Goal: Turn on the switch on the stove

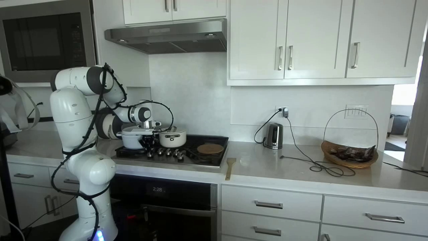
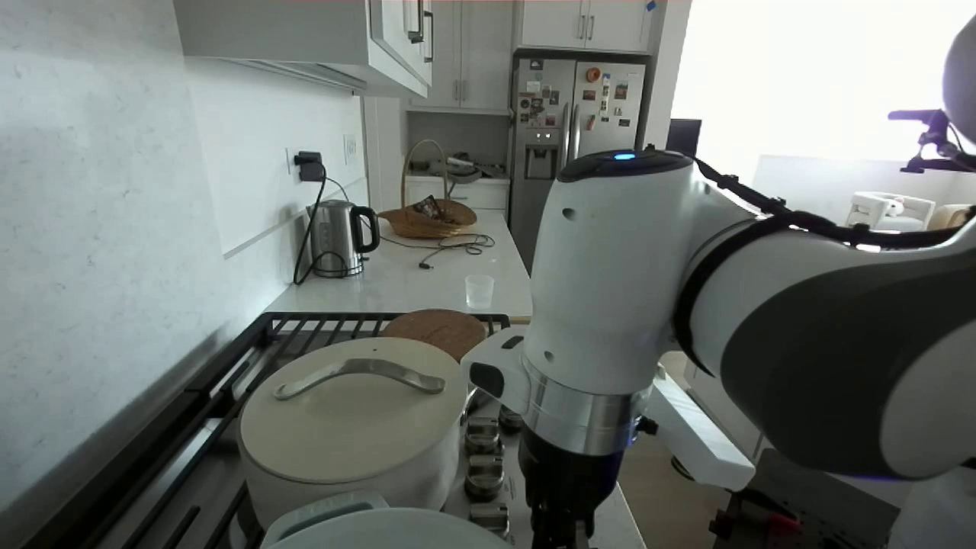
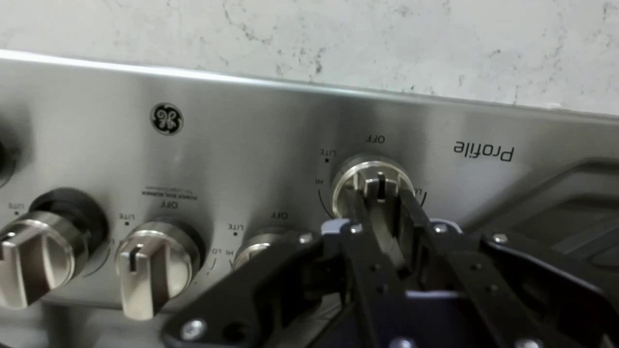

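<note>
The stove (image 1: 197, 163) is a black-grated cooktop with a steel control panel and a dark oven front below. Its panel also shows in the wrist view (image 3: 251, 159), printed upside down there. My gripper (image 1: 149, 145) points down over the row of knobs; in an exterior view it is partly cut off at the bottom (image 2: 563, 526). In the wrist view the gripper (image 3: 381, 195) has its black fingers close on both sides of the ridge of one silver knob (image 3: 370, 166). This knob's dark mark points toward OFF. The fingers hide part of the knob.
Other knobs (image 3: 157, 270) stand beside the gripped one. A lidded cream pot (image 1: 172, 139) and a white pot (image 1: 132, 139) sit close to the gripper. A brown round board (image 1: 210, 149) lies on the grates. A wooden spatula (image 1: 229, 167) lies right of the stove.
</note>
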Tool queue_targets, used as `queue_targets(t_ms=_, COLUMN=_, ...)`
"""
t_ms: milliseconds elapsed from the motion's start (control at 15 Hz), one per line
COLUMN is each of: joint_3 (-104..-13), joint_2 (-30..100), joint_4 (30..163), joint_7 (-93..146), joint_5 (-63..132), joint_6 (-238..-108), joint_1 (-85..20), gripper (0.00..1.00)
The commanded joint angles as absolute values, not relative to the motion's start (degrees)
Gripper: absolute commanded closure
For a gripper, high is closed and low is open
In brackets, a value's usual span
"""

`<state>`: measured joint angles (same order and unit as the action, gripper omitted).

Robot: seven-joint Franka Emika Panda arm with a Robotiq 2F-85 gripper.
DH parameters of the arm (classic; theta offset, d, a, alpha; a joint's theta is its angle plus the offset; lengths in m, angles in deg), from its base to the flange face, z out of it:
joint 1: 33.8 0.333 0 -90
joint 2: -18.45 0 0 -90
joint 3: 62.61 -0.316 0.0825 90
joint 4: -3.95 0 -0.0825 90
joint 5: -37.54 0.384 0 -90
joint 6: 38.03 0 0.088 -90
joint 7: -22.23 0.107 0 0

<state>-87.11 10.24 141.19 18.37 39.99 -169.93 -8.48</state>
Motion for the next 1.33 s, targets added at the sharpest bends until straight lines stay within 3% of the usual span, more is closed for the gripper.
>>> queue_targets(t_ms=0, joint_3=-86.7, joint_2=12.6, joint_4=140.5, joint_7=20.2, joint_5=39.6, joint_6=-170.4, joint_1=-9.3, gripper=0.95)
queue_targets(t_ms=667, joint_3=-87.0, joint_2=16.9, joint_4=139.3, joint_7=24.5, joint_5=38.4, joint_6=-168.5, joint_1=-9.6, gripper=0.95)
queue_targets(t_ms=1267, joint_3=-85.2, joint_2=19.2, joint_4=134.2, joint_7=0.4, joint_5=39.8, joint_6=-160.3, joint_1=-9.6, gripper=0.95)
